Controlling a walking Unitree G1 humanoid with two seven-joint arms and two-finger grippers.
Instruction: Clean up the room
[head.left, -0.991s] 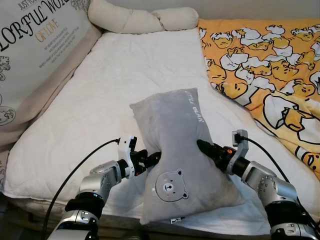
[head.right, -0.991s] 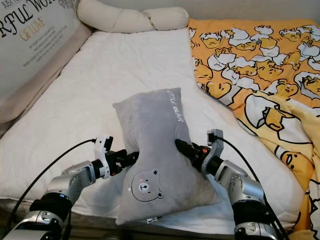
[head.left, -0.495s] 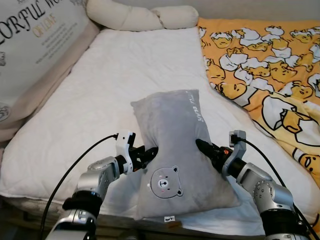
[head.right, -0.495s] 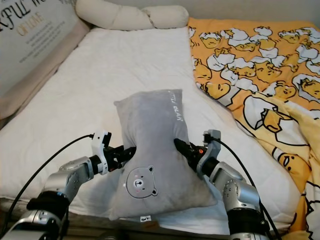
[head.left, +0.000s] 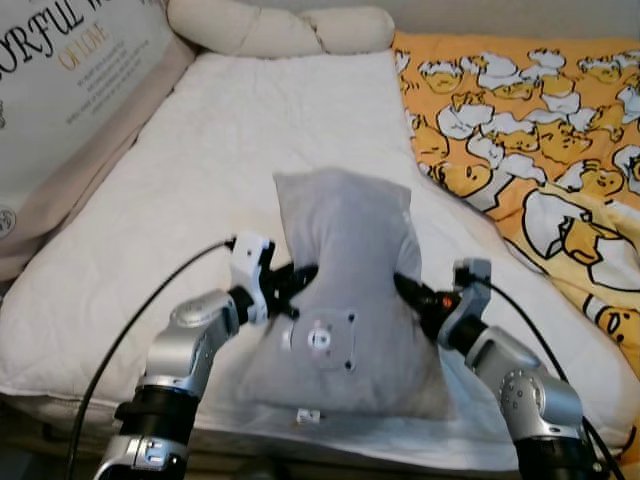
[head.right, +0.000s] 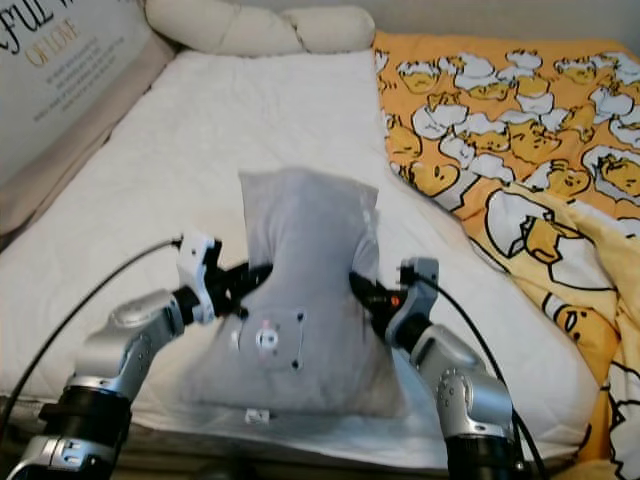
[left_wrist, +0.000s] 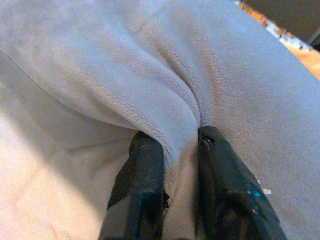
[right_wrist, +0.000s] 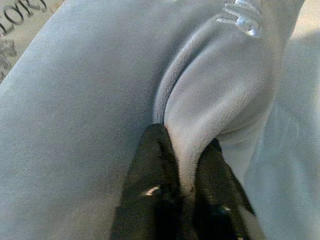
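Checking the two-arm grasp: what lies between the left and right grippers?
The grey pillow, pinched on each side by the left gripper and right gripper, as seen in the eye views.

Head stereo downward; wrist cameras close-up.

Both silver arms reach forward, elbows bent, wrists turned inward toward each other. The left gripper (head.left: 300, 280) pinches a fold of the grey pillow (head.left: 350, 300) between its black fingers (left_wrist: 142, 165); the right gripper (head.left: 405, 290) clamps a fold on the opposite side.
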